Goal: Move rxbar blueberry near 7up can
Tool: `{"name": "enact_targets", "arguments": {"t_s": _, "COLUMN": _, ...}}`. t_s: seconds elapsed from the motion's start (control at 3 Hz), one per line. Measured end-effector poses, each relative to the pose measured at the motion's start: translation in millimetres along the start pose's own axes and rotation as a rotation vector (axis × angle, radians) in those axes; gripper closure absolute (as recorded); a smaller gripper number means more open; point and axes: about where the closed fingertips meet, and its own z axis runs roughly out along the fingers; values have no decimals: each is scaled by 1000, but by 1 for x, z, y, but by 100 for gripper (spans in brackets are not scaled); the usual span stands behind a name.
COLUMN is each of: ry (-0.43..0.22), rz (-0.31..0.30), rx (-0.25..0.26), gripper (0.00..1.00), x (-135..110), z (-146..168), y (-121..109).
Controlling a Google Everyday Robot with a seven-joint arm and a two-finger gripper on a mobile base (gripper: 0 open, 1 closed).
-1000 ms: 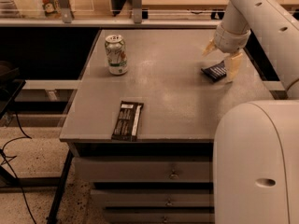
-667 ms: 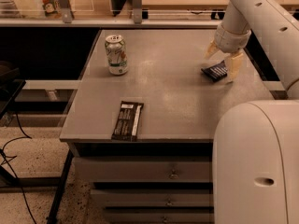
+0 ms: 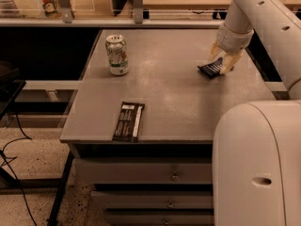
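Only the gripper (image 3: 222, 60) has moved since a second ago, closing partway around the rxbar blueberry (image 3: 209, 69) by the worktop's (image 3: 178, 102) right edge. Its fingers are still part open around the bar's right end, so the wrapper pokes out to the left, tilted and still resting on the surface, not yet grasped. The 7up can (image 3: 116, 54) stands upright near the far left corner, well apart. The long black-brown bar (image 3: 129, 121) lies at the near edge, clear of the route to the can.
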Motion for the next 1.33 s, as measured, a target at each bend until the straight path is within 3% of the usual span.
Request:
{"name": "enact_targets", "arguments": {"t_s": 0.67, "ry": -2, "rz": -5, "rx": -9, "gripper": 46, "x": 1, "z": 0, "y": 0}}
{"name": "enact_targets", "arguments": {"t_s": 1.33, "ry": 2, "rz": -10, "rx": -15, "gripper": 41, "x": 1, "z": 0, "y": -2}}
